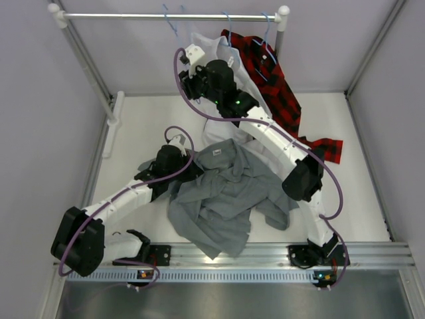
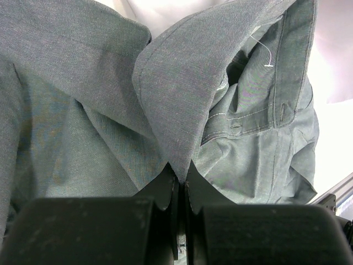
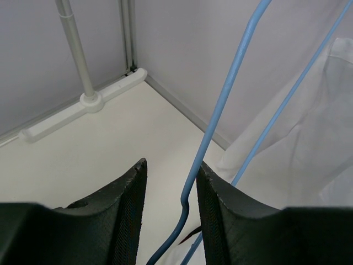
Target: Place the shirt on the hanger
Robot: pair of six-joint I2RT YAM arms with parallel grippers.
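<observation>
Our left pincer [image 2: 179, 182] is fully closed, nipping a folded edge of the shirt [image 2: 165, 99] close by the collar and button band. From that pinch the grey cloth spreads into a crumpled heap on the surface [image 1: 146, 126], between the two arms and toward the near edge. The neck label faces the far edge and the body trails back toward us, so we judge its long axis to run roughly far to near. One sleeve is thrown out toward the right edge.

Our right pincer [image 3: 171, 182] is up at the far edge with its jaws partly apart. The blue wire of the hanger [image 3: 220, 107] passes between them, close to one finger but not clamped. The hanger hangs from the rail [image 1: 133, 15], hook uppermost, and its wire climbs steeply away from the fingers. The white shirt [image 1: 212, 50] and the plaid shirt [image 1: 279, 86] hang just beside it.

We take the step in hand to be securing the hanger. To do it well we should close squarely on the wire so it cannot swivel. Then we lift until the hook is free of the rail before drawing back, staying apart from the white cloth. The collar pinch should hold, since it gives us the neck opening to feed the hanger into.
</observation>
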